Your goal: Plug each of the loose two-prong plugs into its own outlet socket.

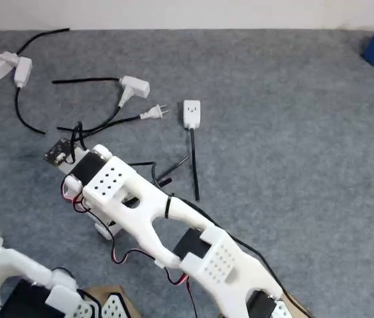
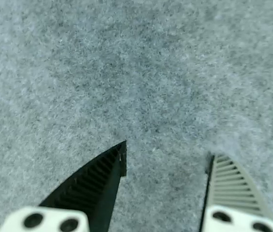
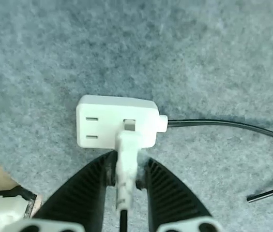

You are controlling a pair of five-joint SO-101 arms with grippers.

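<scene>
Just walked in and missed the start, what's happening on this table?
The right tool holds a white plug, its end at a socket block on the grey mat; whether the prongs are in is unclear. The left tool hangs open over bare mat. Another loose plug lies beside a separate socket.

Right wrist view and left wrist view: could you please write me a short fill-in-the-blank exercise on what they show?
1. The right gripper is shut on a white ____.
2. That plug has its tip at a white outlet socket whose cable is ____.
3. The left gripper, holding nothing, is ____.
Missing words: plug; black; open.
</scene>
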